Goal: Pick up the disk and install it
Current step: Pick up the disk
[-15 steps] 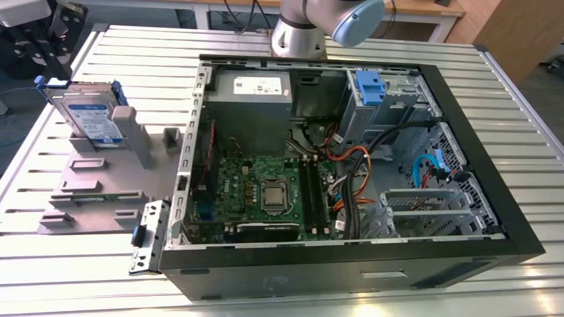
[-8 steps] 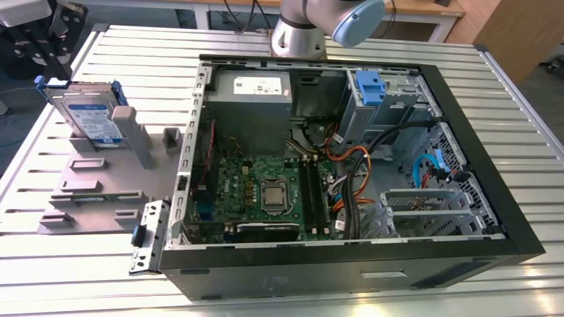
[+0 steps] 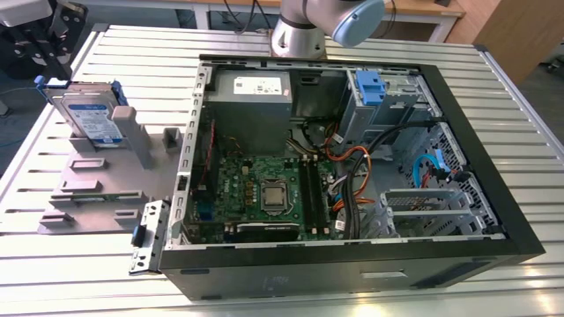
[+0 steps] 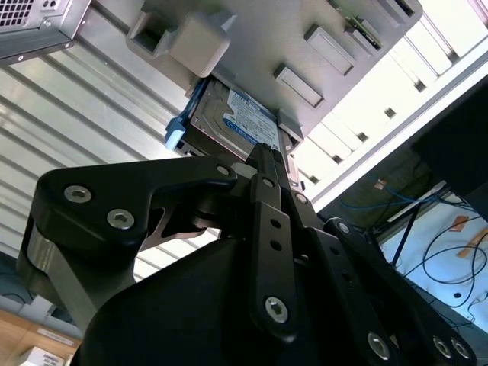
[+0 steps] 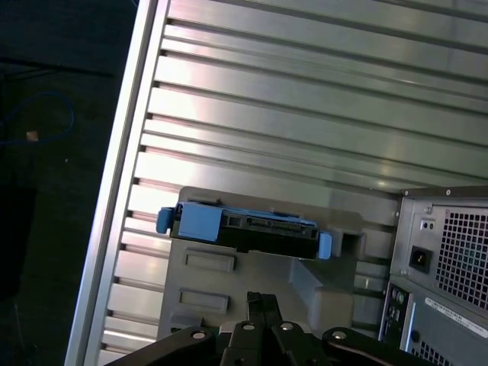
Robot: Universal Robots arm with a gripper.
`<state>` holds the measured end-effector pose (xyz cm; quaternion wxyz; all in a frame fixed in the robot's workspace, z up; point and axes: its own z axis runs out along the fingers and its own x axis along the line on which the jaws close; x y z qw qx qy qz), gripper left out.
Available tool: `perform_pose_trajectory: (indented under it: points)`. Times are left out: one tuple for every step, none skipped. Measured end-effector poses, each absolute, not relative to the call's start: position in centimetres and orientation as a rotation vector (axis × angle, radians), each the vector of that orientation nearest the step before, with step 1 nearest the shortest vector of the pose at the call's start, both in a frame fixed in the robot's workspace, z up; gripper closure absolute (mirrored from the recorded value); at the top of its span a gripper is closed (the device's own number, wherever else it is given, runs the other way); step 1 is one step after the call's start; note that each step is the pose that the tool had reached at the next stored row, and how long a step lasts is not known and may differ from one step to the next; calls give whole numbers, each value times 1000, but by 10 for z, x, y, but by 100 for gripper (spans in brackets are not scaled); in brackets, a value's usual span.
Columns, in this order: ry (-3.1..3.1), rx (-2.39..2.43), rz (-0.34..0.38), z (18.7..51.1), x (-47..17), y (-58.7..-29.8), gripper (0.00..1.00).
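Note:
The disk (image 3: 88, 113) stands on edge in a grey holder (image 3: 97, 191) on the exterior view's left, a silver drive with a white-and-blue label in a blue carrier. My black gripper (image 3: 60, 63) hangs just above and behind it, apart from it. In the first wrist view the disk's (image 5: 244, 229) top edge lies beyond my gripper (image 5: 258, 299), whose fingers meet with nothing between them. The second wrist view shows the same closed gripper (image 4: 263, 152) short of the disk's label face (image 4: 240, 118).
An open black computer case (image 3: 352, 277) lies on the slatted metal table (image 3: 79, 277), beside the holder. Inside are a grey power supply (image 3: 251, 92), a motherboard (image 3: 269, 191), cables and a drive bay with a blue bracket (image 3: 370, 89). The table edge (image 5: 114, 191) is close.

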<state>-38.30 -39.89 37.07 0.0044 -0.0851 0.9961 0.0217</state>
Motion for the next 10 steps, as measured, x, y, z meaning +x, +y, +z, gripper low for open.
perform_pose_trajectory:
  points:
    - [3121,-268,68,371,-383,-399,89]
    - [3121,-269,68,371,-383,-399,89]
    - [3120,-270,68,371,-383,-399,89]
    - [3120,-272,68,371,-383,-399,89]
    - [3120,-273,68,371,-383,-399,89]
    - [3120,-274,68,371,-383,-399,89]
    - [3120,-275,68,371,-383,-399,89]
    - [3120,-277,68,371,-383,-399,89]
    - [3120,-278,68,371,-383,-399,89]
    - [3120,-279,68,371,-383,-399,89]
